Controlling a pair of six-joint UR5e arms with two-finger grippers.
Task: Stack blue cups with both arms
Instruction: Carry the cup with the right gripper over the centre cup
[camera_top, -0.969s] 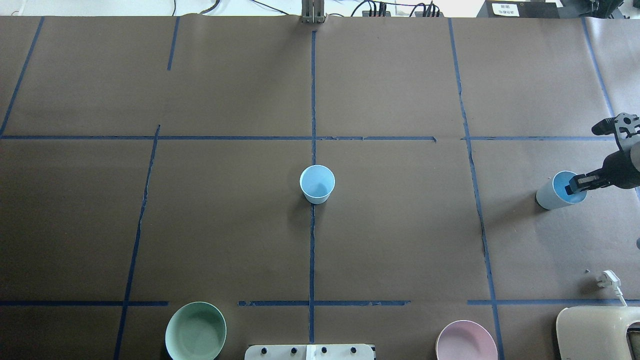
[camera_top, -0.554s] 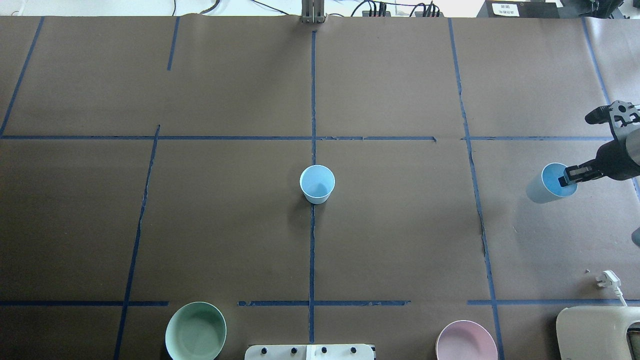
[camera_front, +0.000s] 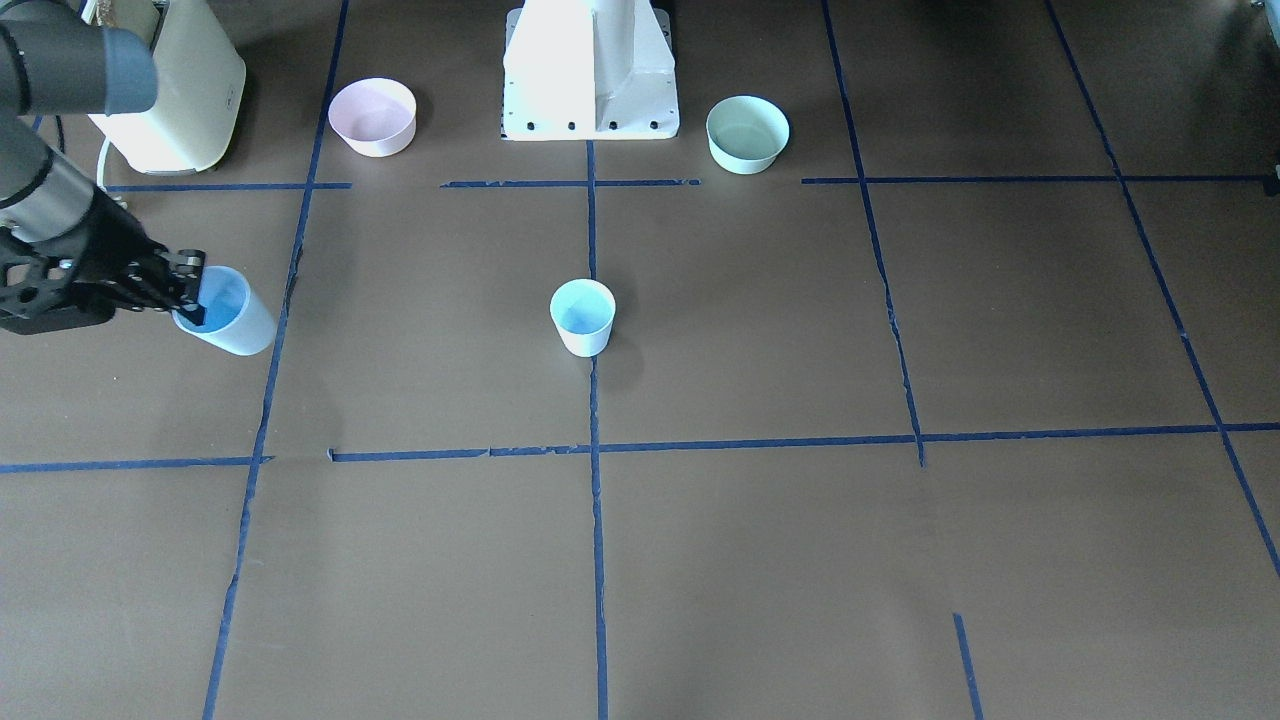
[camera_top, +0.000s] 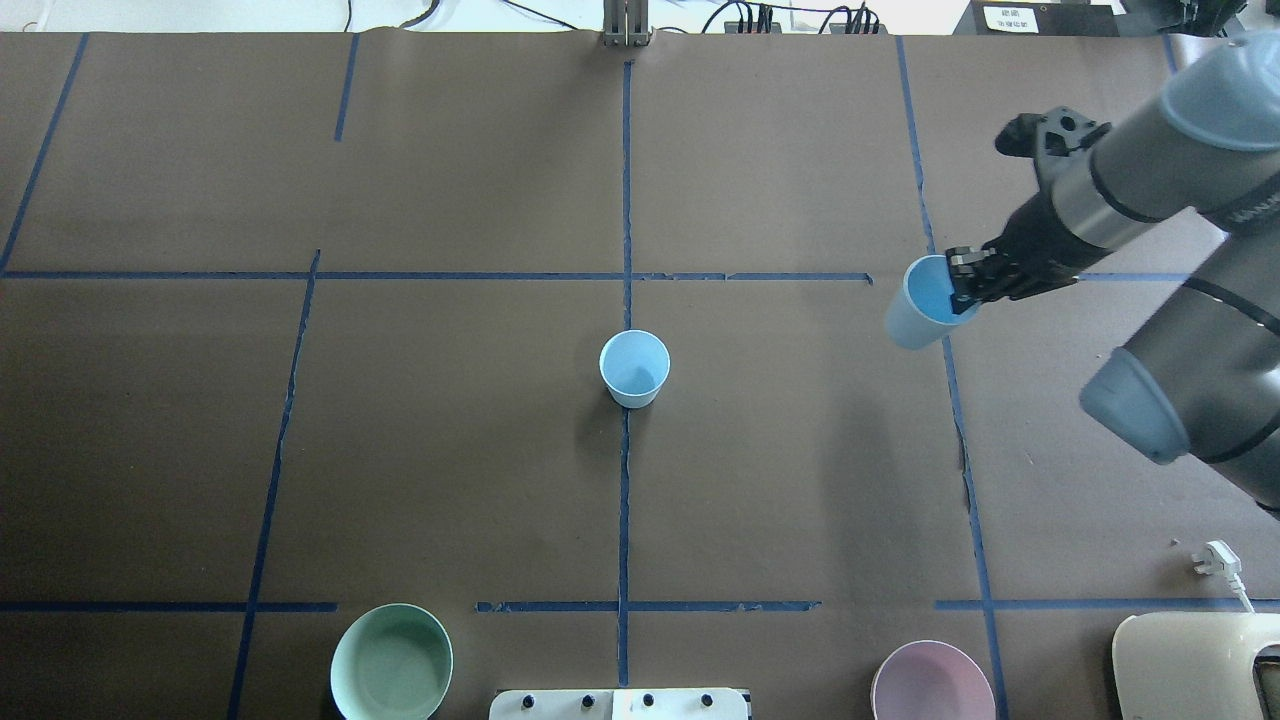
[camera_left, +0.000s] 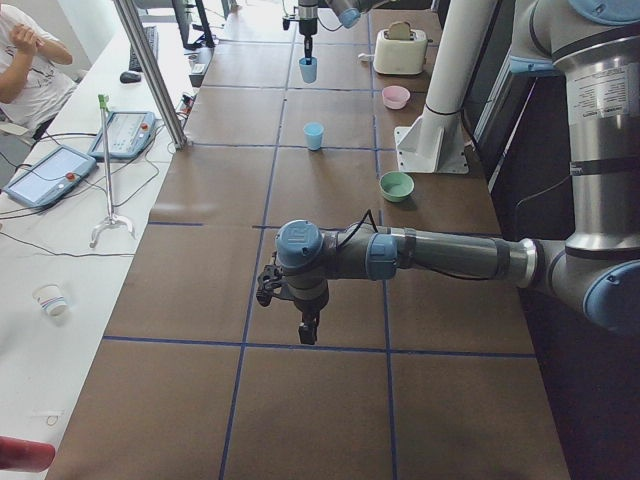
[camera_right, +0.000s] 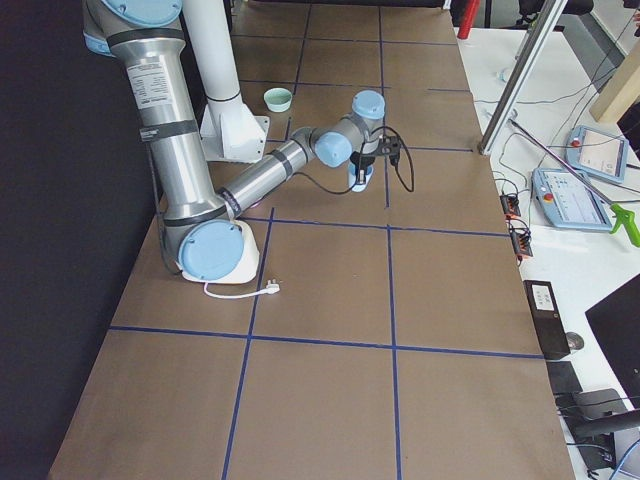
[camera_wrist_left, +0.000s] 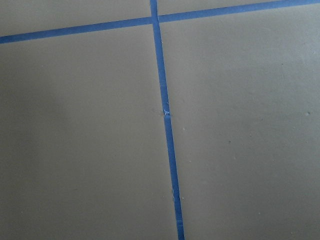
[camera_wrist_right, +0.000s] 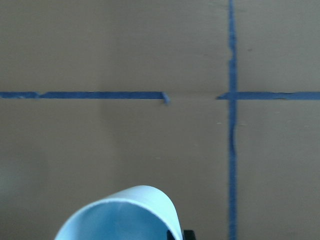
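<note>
Overhead exterior: the right end effector (camera_top: 962, 283) is seen clenched on the rim of one blue cup (camera_top: 912, 318), with one finger inside the cup and one outside. That cup is held clear of the tabletop (camera_top: 450, 450), over the robot's right half. The second blue cup (camera_top: 634, 368) is stood upright at the tabletop centre, well apart from the held one. The left end effector (camera_left: 308, 328) is shown only in the exterior left view, pointed down above the tabletop; released or clenched cannot be told. A mint-green bowl (camera_top: 391, 662) and a pink bowl (camera_top: 932, 685) are set near the robot base, apart from both cups.
</note>
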